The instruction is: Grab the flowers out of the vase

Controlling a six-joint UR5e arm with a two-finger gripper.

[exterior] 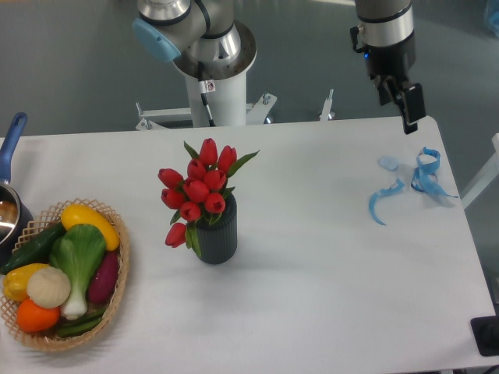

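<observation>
Flowers (199,187) upright in vase (216,238), hand (411,105) hanging far right above table edge — grip state unclear

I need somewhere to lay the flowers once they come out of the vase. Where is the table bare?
Widest bare patch: between the vase and the blue ribbon, running to the table's front edge. A smaller strip lies between the wicker basket and the vase. Crowded: the left edge, with basket and pot. The pincer hangs over the far right corner.
</observation>
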